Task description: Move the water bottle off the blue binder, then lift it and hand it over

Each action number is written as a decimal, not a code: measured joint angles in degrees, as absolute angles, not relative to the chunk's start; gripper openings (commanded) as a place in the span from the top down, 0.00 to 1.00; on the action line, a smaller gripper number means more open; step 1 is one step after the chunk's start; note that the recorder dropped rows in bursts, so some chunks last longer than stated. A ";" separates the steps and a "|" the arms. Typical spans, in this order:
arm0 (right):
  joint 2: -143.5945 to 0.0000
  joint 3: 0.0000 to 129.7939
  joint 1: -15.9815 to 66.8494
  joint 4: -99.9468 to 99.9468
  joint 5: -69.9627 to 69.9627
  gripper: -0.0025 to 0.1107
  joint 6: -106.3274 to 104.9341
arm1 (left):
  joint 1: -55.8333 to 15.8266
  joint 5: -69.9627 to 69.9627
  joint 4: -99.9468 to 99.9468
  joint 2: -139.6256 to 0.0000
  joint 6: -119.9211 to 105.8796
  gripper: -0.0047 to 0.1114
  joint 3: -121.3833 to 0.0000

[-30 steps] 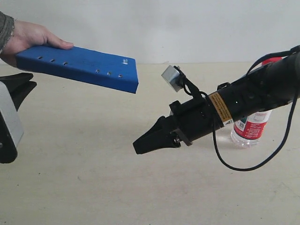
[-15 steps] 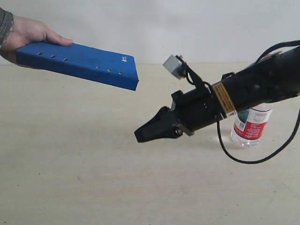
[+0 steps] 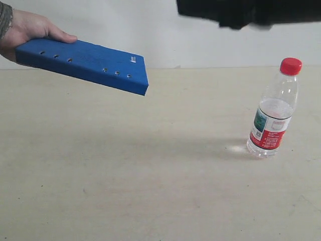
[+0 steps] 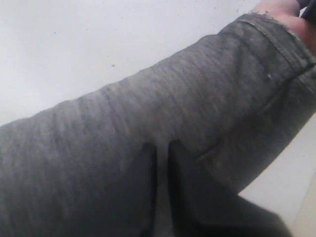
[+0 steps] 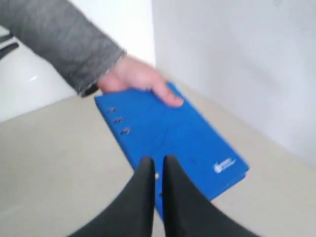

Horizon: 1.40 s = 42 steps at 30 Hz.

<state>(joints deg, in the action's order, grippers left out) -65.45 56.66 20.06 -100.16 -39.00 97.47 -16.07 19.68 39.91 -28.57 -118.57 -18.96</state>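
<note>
The water bottle (image 3: pixel 273 115), clear with a red cap and a red, white and green label, stands upright on the table at the right. The blue binder (image 3: pixel 83 64) hangs in the air at the left, held tilted by a person's hand (image 3: pixel 30 31); it also shows in the right wrist view as the blue binder (image 5: pixel 173 131). My right gripper (image 5: pixel 157 160) is shut and empty, raised above the table and pointing at the binder. Only a dark piece of the right arm (image 3: pixel 246 12) shows at the exterior view's top edge. My left gripper (image 4: pixel 162 145) is shut, close against a grey sleeve (image 4: pixel 148 113).
The beige table (image 3: pixel 150 186) runs to a white wall (image 3: pixel 150 30) behind. The person's grey-sleeved arm (image 5: pixel 59 37) reaches in from the left.
My right arm has risen from in front of the bottle to the top edge of the exterior view, uncovering the bottle. The binder has stayed in the hand, barely shifting.
</note>
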 measured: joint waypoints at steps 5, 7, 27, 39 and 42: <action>-54.80 56.66 20.06 -100.16 -33.12 0.97 97.47 | -16.07 19.46 39.91 -24.02 -118.57 0.92 -17.93; -50.77 56.18 20.06 -100.16 -32.09 0.97 97.47 | -16.07 19.46 39.91 -19.24 -118.57 0.92 -16.76; -36.25 18.78 20.06 -100.00 -2.24 0.97 97.47 | -16.07 20.61 39.71 -0.16 -118.57 0.92 -0.97; -36.15 16.72 20.06 -100.00 5.37 0.97 97.47 | -16.07 19.97 39.71 -0.16 -118.57 0.92 -0.84; -36.15 16.72 20.06 -100.00 5.51 0.97 97.57 | -16.07 19.97 39.71 -0.16 -118.57 0.92 -0.84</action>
